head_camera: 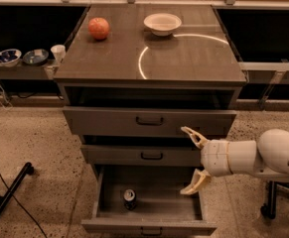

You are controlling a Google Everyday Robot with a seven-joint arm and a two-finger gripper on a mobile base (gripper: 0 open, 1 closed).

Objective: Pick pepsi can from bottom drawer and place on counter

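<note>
The bottom drawer [149, 226] is pulled open at the foot of the cabinet. The pepsi can [129, 199] stands upright inside it, left of the middle, dark with a silver top. My gripper [188, 161] is open, its two cream fingers spread one above the other. It hangs in front of the cabinet's right side, above the drawer's right part and to the right of the can, apart from it. The counter [183, 58] is the glossy dark cabinet top with a curved light reflection.
An orange-red fruit [99, 28] and a white bowl [162, 23] sit at the back of the counter. Two upper drawers [149, 121] stand slightly ajar. Bowls and a cup [58, 52] rest on a low shelf at left. A black stand leg [7, 196] lies on the floor at left.
</note>
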